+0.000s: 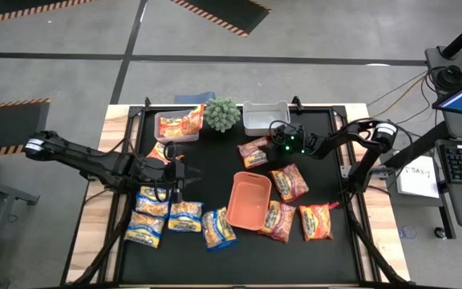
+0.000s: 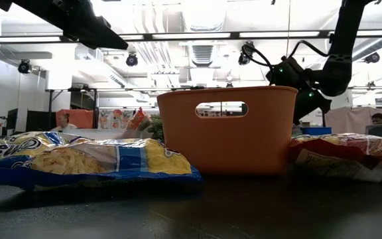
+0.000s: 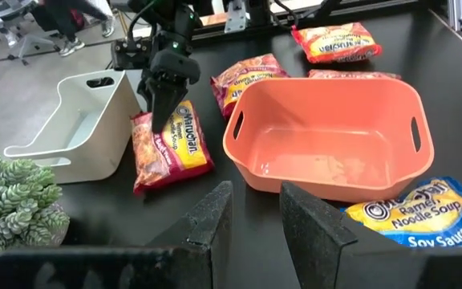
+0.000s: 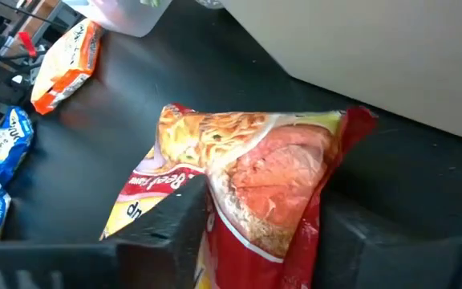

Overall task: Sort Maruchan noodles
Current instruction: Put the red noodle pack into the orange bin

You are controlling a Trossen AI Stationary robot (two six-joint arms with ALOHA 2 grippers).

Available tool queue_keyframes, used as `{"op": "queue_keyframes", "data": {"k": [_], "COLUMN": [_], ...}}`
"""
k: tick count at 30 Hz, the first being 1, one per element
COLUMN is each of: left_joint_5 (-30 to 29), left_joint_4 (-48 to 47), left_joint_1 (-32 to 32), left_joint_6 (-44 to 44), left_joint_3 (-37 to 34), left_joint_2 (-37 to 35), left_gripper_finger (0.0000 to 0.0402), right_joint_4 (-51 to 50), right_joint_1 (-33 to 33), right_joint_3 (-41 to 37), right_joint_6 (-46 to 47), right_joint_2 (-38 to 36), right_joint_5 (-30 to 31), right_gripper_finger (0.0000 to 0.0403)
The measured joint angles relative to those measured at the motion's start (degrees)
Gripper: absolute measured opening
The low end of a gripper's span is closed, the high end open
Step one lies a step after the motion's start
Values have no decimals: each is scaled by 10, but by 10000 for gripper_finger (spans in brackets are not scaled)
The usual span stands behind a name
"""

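Maruchan noodle packets lie flat on the black table: dark red ones [image 1: 289, 182] right of the orange tray [image 1: 249, 201], yellow-and-blue ones [image 1: 167, 217] at the near left, and an orange one [image 1: 160, 152]. My right gripper [image 4: 263, 205] is down at a dark red packet [image 1: 253, 151] beside the white bin [image 1: 265, 117] and is shut on it. Above the yellow-and-blue packets, my left gripper [image 3: 255, 205] hovers with a gap between its fingers and nothing in it. My right gripper pinches the dark red packet between its two fingers, one on each long edge [image 4: 215, 209], near one end. It comes slanting down from the table's right and far side. The packet buckles up into a ridge [image 4: 271, 168] between the fingers, its other end [image 3: 167, 168] on the table.
At the far edge stand a clear bin [image 1: 176, 125] holding packets and a small green plant [image 1: 222, 114]. The orange tray sits in the middle with nothing in it. Two more red packets [image 1: 318, 222] lie near the front right.
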Motion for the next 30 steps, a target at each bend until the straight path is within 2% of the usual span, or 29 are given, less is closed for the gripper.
{"op": "queue_keyframes", "data": {"k": [12, 22, 30], "left_joint_5": [-9, -30, -30], "left_joint_4": [15, 22, 23], "left_joint_1": [0, 0, 0], "left_joint_6": [0, 0, 0], "left_joint_3": [0, 0, 0], "left_joint_2": [0, 0, 0], "left_gripper_finger": [90, 90, 90], "right_joint_4": [0, 0, 0], "right_joint_1": [0, 0, 3], "right_joint_3": [0, 0, 0], "right_joint_6": [-7, -37, -46], "right_joint_2": [-6, -53, -126], "right_joint_5": [6, 4, -20], "right_gripper_finger": [74, 18, 15]}}
